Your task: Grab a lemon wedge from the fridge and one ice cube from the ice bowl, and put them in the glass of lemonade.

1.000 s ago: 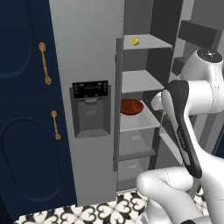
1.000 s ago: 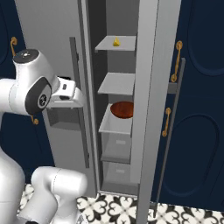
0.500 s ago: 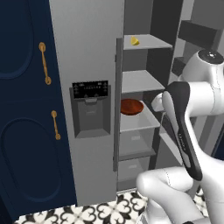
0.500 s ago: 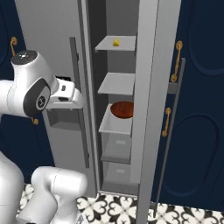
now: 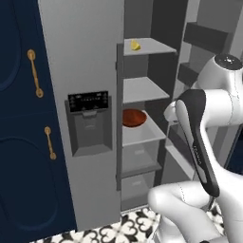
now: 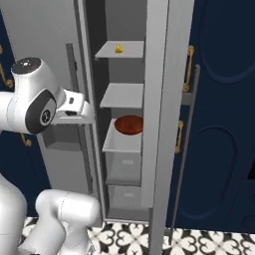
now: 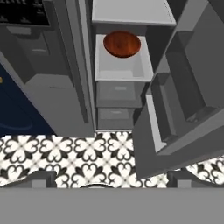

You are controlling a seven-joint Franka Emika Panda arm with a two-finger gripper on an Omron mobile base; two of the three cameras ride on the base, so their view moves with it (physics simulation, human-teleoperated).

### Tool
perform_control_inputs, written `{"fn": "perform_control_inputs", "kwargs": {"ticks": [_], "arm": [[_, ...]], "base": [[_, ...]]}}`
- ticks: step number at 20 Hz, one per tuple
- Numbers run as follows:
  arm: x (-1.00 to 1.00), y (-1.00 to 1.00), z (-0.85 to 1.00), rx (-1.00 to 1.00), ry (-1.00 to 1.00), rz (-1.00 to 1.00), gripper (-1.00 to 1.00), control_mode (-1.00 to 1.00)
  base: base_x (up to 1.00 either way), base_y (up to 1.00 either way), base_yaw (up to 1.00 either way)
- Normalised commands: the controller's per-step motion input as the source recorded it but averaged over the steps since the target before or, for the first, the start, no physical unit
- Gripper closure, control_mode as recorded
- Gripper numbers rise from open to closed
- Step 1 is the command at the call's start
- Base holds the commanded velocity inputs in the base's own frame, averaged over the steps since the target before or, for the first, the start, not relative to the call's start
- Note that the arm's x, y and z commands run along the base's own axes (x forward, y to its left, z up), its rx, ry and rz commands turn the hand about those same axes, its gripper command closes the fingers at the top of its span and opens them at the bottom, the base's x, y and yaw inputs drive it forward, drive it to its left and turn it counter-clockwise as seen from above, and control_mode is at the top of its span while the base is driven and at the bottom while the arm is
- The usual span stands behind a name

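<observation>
From the left base view, the tall light-grey double-door fridge stands with its right door swung open. The tiny bright-yellow lemon wedge sits on the top grey shelf, near its middle. Two shelves down rests a round reddish-brown wooden bowl.

From the right base view, the wedge shows well above my hand, which hangs beside the left door's edge at about the level between the second shelf and the bowl.

My hand view looks down on the bowl and the black-and-white patterned floor tiles; the wedge's shelf lies above what it takes in.

I judge the step in hand is the reach for the wedge. To do it well I should raise and level my wrist, enter past the open right door, and come over the wedge from the front so I don't knock it off the shelf's edge.

My pincer is spread fully wide, holding and touching nothing.
</observation>
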Motion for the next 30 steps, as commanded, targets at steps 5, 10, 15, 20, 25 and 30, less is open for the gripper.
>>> {"fn": "perform_control_inputs", "kwargs": {"ticks": [5, 10, 15, 20, 25, 30], "arm": [[0.00, 0.00, 0.00, 0.00, 0.00, 0.00, -1.00, 1.00], [0.00, 0.00, 0.00, 0.00, 0.00, 0.00, -1.00, 1.00], [0.00, 0.00, 0.00, 0.00, 0.00, 0.00, -1.00, 1.00], [0.00, 0.00, 0.00, 0.00, 0.00, 0.00, -1.00, 1.00], [0.00, 0.00, 0.00, 0.00, 0.00, 0.00, -1.00, 1.00], [0.00, 0.00, 0.00, 0.00, 0.00, 0.00, -1.00, 1.00]], "base": [[0.67, -0.09, -0.06], [0.96, -0.25, 0.00], [0.36, -0.48, 0.00], [0.17, -0.07, 0.00], [0.57, 0.01, 0.00], [0.41, 0.00, 0.00]]}}
